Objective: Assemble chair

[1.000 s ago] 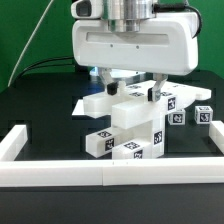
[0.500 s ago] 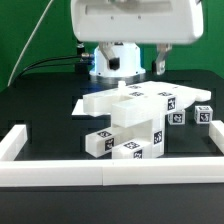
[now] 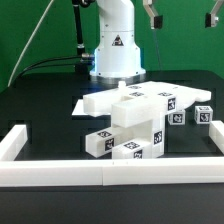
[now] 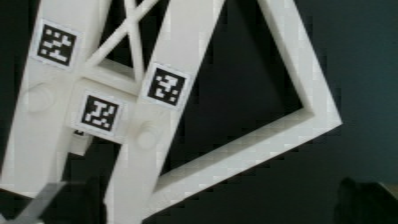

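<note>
Green backdrop [image 3: 190, 60]: closes the room behind the work.
Table [image 3: 40, 115]: black and matte, and it carries every part.
Rail [image 3: 60, 176]: low and white, it fences the table's near edge and both sides.
Base [image 3: 115, 45]: the white foot of my arm, standing behind the parts.
Chair [image 3: 135, 115]: a part-built white stack of tagged panels and blocks, resting mid-table inside the rail. Its top panel runs long from the exterior view's left to its right.
Barred frame [image 4: 178, 60]: fills the wrist view, with crossed bars and three tags showing.
Small block [image 3: 204, 114]: tagged, just beside the chair on the exterior view's right. Whether they touch, I cannot tell.
Jaws: spread wide, holding nothing, well above the chair.
Relation: the chair lies below me, slightly toward the exterior view's left. I judge that the next move calls for a descent, with the jaws set across a bar's narrow width.
</note>
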